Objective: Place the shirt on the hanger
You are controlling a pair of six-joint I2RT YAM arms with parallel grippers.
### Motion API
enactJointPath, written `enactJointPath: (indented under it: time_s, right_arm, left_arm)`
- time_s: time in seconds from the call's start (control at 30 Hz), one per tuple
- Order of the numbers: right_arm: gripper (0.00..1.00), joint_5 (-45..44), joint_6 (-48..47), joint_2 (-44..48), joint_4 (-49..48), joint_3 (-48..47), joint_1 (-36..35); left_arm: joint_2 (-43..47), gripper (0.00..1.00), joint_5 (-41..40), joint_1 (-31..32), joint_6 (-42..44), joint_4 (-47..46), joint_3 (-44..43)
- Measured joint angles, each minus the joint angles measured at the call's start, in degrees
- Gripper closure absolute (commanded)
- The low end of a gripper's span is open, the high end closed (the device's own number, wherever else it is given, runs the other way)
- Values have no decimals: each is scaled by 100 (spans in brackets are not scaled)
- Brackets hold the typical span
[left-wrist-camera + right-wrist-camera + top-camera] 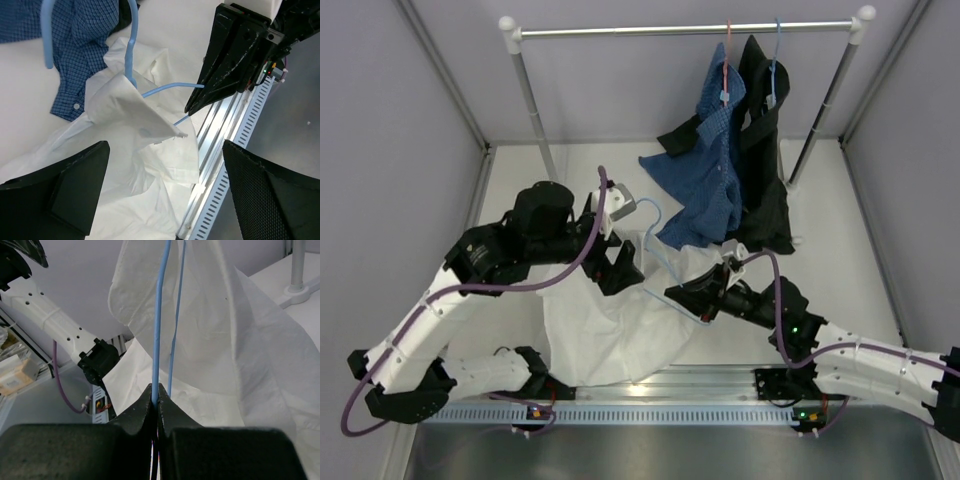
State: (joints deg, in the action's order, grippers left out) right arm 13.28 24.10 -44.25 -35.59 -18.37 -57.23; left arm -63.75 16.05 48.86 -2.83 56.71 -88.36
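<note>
The light-blue wire hanger (654,243) is held up above the table by my right gripper (678,297), which is shut on its wire. In the right wrist view the jaws (157,401) pinch the wire (156,330) and the white shirt (245,345) hangs over it. In the left wrist view the shirt (125,112) is draped over one arm of the hanger (132,45), and the right gripper (196,102) grips the wire's lower end. The rest of the shirt (605,335) lies crumpled on the table. My left gripper (620,268) is open and empty above the shirt (165,200).
A clothes rack (690,30) stands at the back with a blue checked shirt (710,165) on a red hanger and a black garment (765,170) on a darker blue hanger. A slotted aluminium rail (650,410) runs along the near edge.
</note>
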Motion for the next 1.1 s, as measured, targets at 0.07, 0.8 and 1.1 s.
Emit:
enactJointPath:
  time_s: [0.07,0.8,1.1]
  right_arm:
    - [100,-17,15,66,-116,92,0]
    - [100,319,-378,1246,319,337,-4]
    - [100,573,-761,1589,1019,337,-4]
  left_arm:
    - [170,2,-7,0,286,13,-59]
    - [-553,5,1394,-136,2999,-831,-328]
    - [-531,5,2013,-369,3104,-520,-457]
